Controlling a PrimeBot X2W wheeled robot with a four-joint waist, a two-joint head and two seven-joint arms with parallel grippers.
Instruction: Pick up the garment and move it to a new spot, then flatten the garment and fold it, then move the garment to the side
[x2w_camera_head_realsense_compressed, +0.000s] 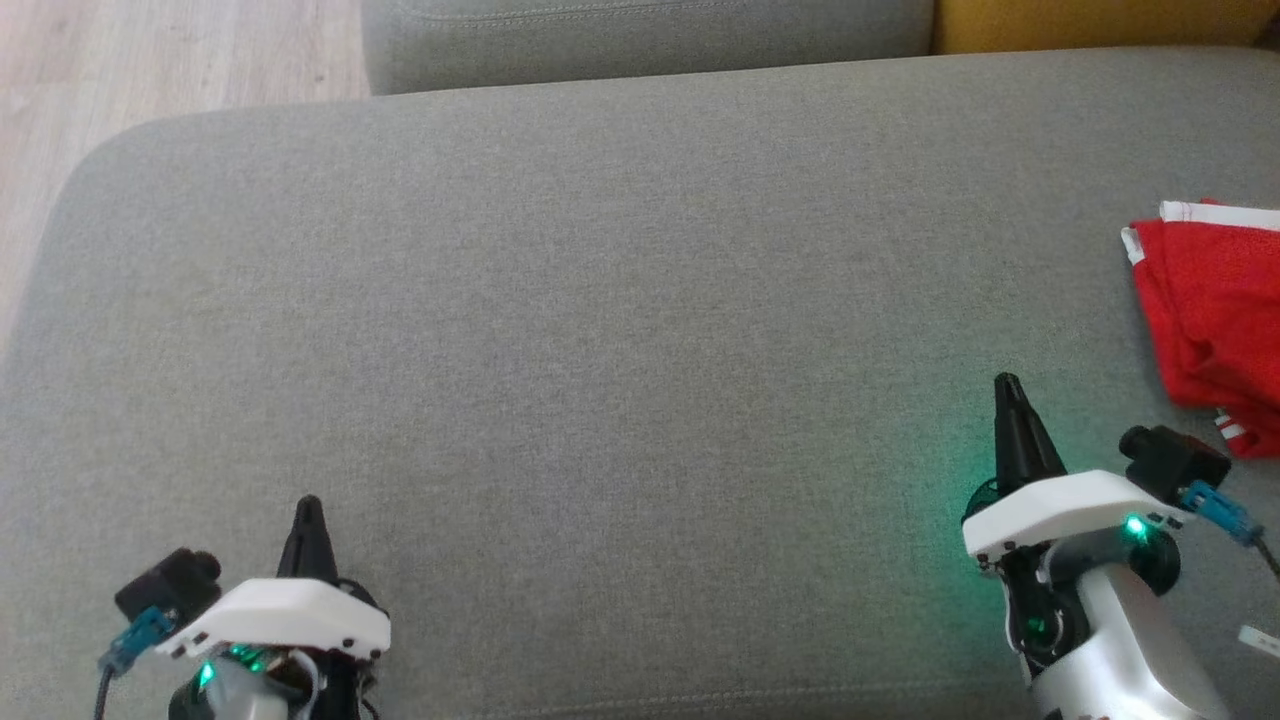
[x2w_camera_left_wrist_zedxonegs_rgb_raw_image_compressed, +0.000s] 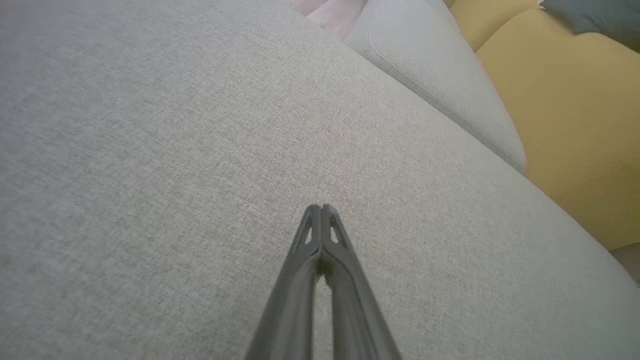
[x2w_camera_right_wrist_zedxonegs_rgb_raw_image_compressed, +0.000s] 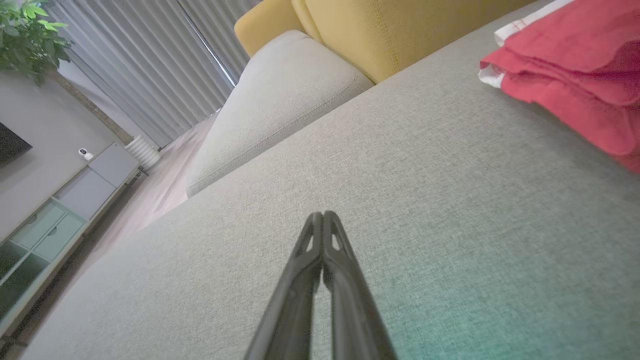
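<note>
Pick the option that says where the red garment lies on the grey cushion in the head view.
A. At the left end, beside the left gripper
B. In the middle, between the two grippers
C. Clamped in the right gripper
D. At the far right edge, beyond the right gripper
D: the garment lies bunched at the cushion's far right, past the shut right gripper, which does not touch it.

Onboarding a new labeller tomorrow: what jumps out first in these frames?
The red garment with white trim, lying in layers at the far right of the grey cushion, is the one bright thing. Both arms' jaws are shut and empty: the right gripper near the garment but apart from it, the left gripper at the lower left.
</note>
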